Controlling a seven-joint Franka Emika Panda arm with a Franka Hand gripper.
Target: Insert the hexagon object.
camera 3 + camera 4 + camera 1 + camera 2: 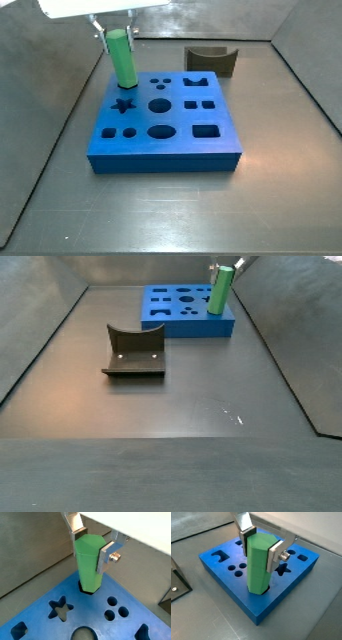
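Silver finger plates [109, 554] fill the near part of both wrist views, clamped on opposite sides of the green hexagonal peg [88, 562] near its upper end. So the gripper [261, 546] is closed on the peg, jaws narrowed to the peg's width, with a screw head showing on one plate. The fingers point straight down from the wrist and the peg hangs upright between them.

Its lower end is just above a hole at a corner of the blue shape-sorting block [231, 587]; the hole's dark rim shows around the base of the peg.

In a side view the gripper [114, 27] comes down from above over the block's far left corner, peg [122, 58] vertical. To the right across the block [167, 150] lie star, round, rectangular and notched cutouts, and beyond its far right edge, apart from it, stands the dark fixture [210, 60].

From the opposite side view the fixture [134, 352] stands in the foreground on the grey floor [187, 426], with the block [187, 324] and peg [221, 291] well behind it to the right.
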